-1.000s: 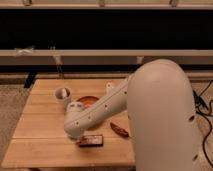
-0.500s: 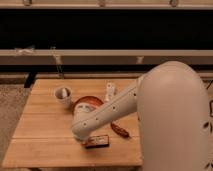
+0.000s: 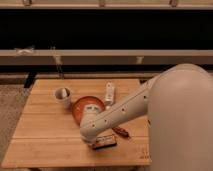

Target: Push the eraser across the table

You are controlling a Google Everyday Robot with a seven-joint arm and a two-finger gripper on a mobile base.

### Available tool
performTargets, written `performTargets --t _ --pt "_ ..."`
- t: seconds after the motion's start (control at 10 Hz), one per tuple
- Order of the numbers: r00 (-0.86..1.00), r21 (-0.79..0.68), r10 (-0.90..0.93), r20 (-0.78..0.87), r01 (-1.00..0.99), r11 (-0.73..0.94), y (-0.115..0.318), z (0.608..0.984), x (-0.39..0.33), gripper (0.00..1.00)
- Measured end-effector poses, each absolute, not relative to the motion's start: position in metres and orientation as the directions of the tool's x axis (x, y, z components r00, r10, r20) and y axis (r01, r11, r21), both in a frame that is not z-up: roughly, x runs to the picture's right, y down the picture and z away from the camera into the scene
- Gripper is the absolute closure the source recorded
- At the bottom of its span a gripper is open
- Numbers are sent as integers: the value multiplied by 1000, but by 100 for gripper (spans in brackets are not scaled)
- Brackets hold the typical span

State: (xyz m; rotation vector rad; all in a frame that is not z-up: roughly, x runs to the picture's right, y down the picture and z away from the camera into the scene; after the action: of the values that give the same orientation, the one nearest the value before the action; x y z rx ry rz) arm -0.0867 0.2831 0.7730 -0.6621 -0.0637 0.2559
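Observation:
The eraser [image 3: 105, 143], a small flat dark block with a light label and reddish sides, lies near the front edge of the light wooden table [image 3: 45, 127]. My white arm reaches in from the right and ends just left of it. My gripper [image 3: 92, 143] is down at the table surface, against the eraser's left end and mostly hidden under the wrist.
An orange bowl [image 3: 88, 107] sits just behind the arm's end. A white cup [image 3: 62, 95] stands to its left and a white bottle [image 3: 109, 93] is to its right, toward the back. A small red object [image 3: 121, 132] lies right of the eraser. The arm's bulk covers the table's right side.
The arm's end has shifted to the right along the front of the table, and the eraser has slid a little to the right with it.

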Motion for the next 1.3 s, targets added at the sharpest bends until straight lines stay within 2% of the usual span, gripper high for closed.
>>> performTargets --t 1.3 --pt "947 -588 308 -87 -299 752 281 769 -17 100"
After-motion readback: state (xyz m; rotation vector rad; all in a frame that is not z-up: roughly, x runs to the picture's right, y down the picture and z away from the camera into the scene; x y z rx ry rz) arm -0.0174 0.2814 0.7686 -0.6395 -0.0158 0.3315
